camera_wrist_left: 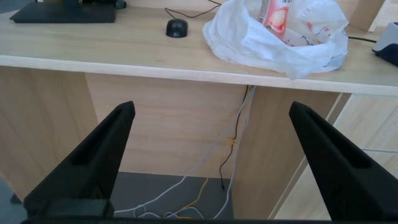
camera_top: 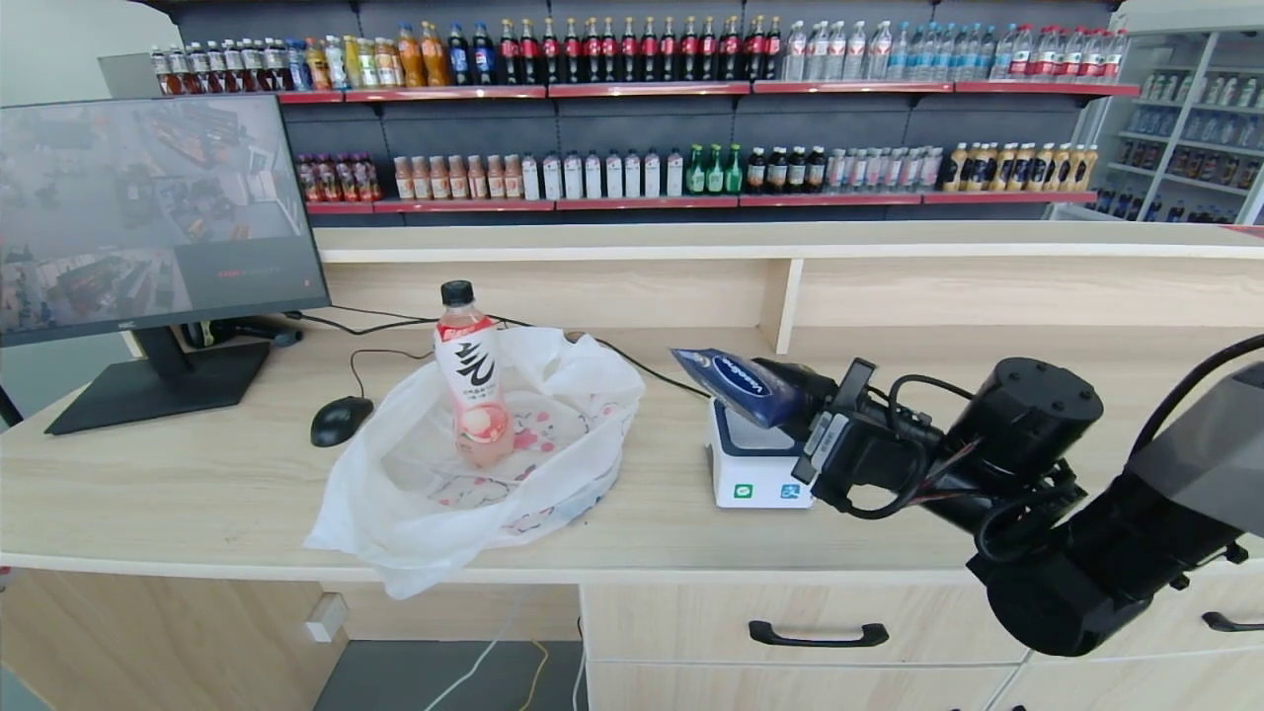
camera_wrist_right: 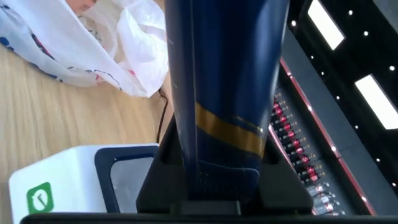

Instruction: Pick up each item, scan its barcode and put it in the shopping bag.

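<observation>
My right gripper [camera_top: 790, 390] is shut on a dark blue Vaseline tube [camera_top: 736, 383], held tilted just above the white barcode scanner [camera_top: 755, 464] on the counter. In the right wrist view the blue tube [camera_wrist_right: 224, 87] runs up between the fingers, with the scanner [camera_wrist_right: 68, 186] below it. A white shopping bag [camera_top: 474, 464] lies open on the counter to the left, and a pink drink bottle [camera_top: 472, 380] stands upright inside it. My left gripper [camera_wrist_left: 211, 155] is open, low in front of the counter's wooden face, with nothing between its fingers; the bag [camera_wrist_left: 280, 37] sits above it.
A monitor [camera_top: 148, 217] on a black stand occupies the counter's left end, with a black mouse [camera_top: 341, 420] and cables beside the bag. A raised wooden ledge [camera_top: 790, 247] runs behind. Drawers with black handles [camera_top: 818, 634] are below the counter edge. Shelves of bottles fill the back wall.
</observation>
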{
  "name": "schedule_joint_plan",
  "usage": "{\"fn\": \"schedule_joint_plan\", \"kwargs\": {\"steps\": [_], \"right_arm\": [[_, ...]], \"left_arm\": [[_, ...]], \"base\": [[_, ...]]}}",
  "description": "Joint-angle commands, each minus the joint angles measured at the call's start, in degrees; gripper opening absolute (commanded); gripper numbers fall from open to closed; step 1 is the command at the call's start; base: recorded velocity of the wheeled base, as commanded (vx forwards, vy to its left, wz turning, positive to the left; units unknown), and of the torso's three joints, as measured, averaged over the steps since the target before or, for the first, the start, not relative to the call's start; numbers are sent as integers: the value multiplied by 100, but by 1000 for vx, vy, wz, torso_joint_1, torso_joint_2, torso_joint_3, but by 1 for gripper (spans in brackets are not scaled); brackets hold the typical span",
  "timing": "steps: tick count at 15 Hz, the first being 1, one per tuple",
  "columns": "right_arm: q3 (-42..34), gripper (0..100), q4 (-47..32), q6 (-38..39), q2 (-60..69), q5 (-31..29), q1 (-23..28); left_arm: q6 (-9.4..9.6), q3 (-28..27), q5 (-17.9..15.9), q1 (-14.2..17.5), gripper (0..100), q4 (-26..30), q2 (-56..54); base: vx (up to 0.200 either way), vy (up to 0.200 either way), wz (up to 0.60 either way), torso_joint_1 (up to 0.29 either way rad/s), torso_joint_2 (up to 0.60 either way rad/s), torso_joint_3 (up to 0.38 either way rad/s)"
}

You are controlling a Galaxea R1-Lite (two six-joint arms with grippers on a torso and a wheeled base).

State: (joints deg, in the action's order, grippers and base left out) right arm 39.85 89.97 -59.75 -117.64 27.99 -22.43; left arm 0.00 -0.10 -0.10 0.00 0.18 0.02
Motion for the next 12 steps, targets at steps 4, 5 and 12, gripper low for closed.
{"fn": "schedule_joint_plan", "kwargs": {"steps": [4, 5, 12], "right_arm": [[436, 0, 3, -107, -488, 409, 178], [401, 0, 3, -99, -514, 435, 178], [401, 0, 3, -63, -655, 602, 178]], "left_arm": [[0, 1, 1, 0, 100, -1, -2], [0, 1, 1, 0, 100, -1, -2], [0, 1, 1, 0, 100, -1, -2]], "base": [[0, 0, 0, 0, 0, 0], [0, 0, 0, 0, 0, 0], [0, 0, 0, 0, 0, 0]]}}
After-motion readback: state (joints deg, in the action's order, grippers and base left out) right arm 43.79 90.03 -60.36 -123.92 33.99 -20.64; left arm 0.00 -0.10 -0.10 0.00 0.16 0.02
